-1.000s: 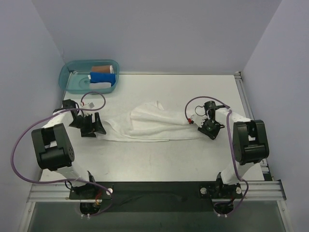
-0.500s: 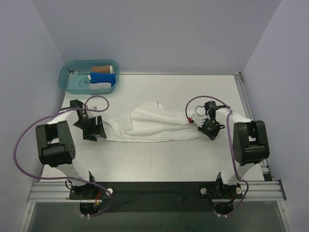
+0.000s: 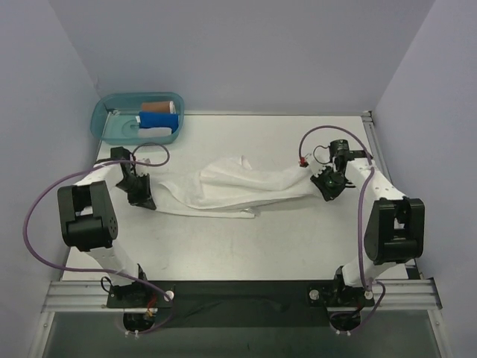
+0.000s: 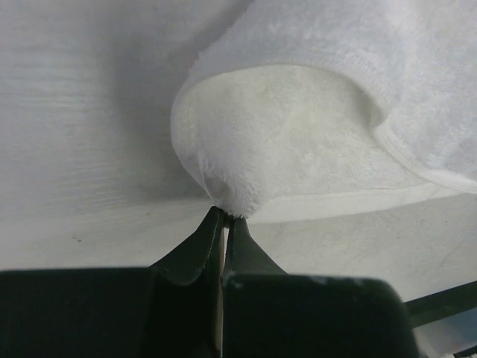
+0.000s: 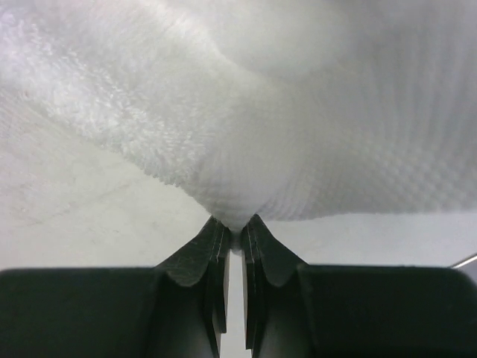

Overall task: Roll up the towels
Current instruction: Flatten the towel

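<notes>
A white terry towel (image 3: 235,186) lies crumpled and stretched across the middle of the table, between both arms. My left gripper (image 3: 148,195) is shut on the towel's left end; in the left wrist view the cloth (image 4: 298,127) bulges straight out of the pinched tips of that gripper (image 4: 226,218). My right gripper (image 3: 322,181) is shut on the towel's right end, and in the right wrist view the fabric (image 5: 246,112) fans out from the closed tips of that gripper (image 5: 232,224).
A teal bin (image 3: 112,127) at the back left holds a blue towel (image 3: 158,119), a brown one (image 3: 159,107) and a white roll (image 3: 155,133). Grey walls close in on the left, back and right. A metal rail (image 3: 380,156) edges the table's right side.
The left gripper closed on the towel's left end. The right gripper moved up and slightly back with its end, lifting it off the table.
</notes>
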Robot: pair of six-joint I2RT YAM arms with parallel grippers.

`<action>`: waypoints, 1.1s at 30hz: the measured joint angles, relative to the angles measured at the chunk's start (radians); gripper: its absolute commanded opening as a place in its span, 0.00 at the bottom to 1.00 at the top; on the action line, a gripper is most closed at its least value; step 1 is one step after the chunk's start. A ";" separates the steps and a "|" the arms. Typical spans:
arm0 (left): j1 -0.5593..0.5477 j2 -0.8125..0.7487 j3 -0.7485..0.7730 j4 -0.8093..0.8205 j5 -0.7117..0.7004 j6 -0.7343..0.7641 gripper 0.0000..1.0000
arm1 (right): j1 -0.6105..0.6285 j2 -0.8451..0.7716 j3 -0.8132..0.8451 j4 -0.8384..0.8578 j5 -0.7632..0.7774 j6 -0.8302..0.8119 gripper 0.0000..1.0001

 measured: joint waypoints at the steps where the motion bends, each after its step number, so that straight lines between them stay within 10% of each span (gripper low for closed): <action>1: 0.002 -0.005 0.014 -0.001 -0.008 0.010 0.00 | -0.017 -0.003 0.022 -0.006 -0.012 0.013 0.00; 21: 0.032 -0.206 0.428 -0.058 -0.048 0.287 0.00 | -0.213 -0.110 0.515 -0.087 -0.100 0.278 0.00; 33: 0.047 -0.595 0.448 -0.114 -0.050 0.433 0.00 | -0.291 -0.457 0.553 -0.147 -0.090 0.293 0.00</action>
